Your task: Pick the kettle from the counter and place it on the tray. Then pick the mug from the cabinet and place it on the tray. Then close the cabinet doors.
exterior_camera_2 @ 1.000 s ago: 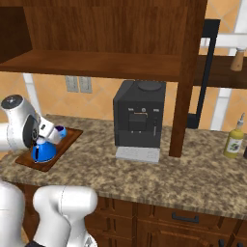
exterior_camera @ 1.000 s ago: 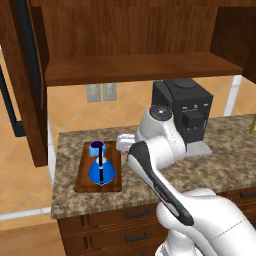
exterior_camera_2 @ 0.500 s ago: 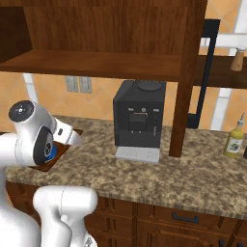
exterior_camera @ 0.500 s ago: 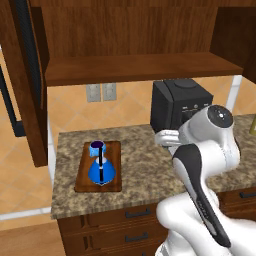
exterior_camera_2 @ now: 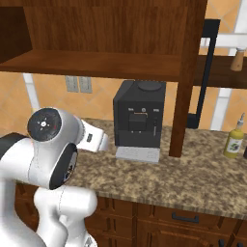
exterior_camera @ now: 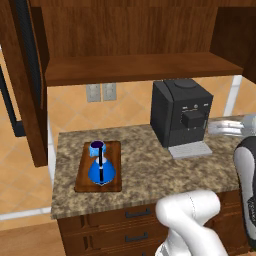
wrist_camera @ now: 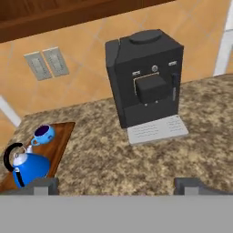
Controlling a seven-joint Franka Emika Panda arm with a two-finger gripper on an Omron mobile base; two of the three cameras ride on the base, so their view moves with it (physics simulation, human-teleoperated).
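The blue cone-shaped kettle stands on the reddish-brown tray at the left of the granite counter. Just behind the kettle, on the same tray, sits the light-blue mug. The hand view has the kettle, mug and tray at its lower left. My gripper is open and holds nothing. It hangs over the counter's right part, facing the coffee machine and well clear of the tray. Both cabinet doors are swung open, the left door and the right door. The cabinet shelf is bare.
A black coffee machine stands on the counter to the right of the tray, under the shelf. A yellow bottle is at the counter's far right. Wall outlets sit behind the tray. Dark drawers run below the counter.
The arm has swung right, from over the tray to the space in front of the coffee machine. Its gripper stayed open. Kettle and mug have not moved.
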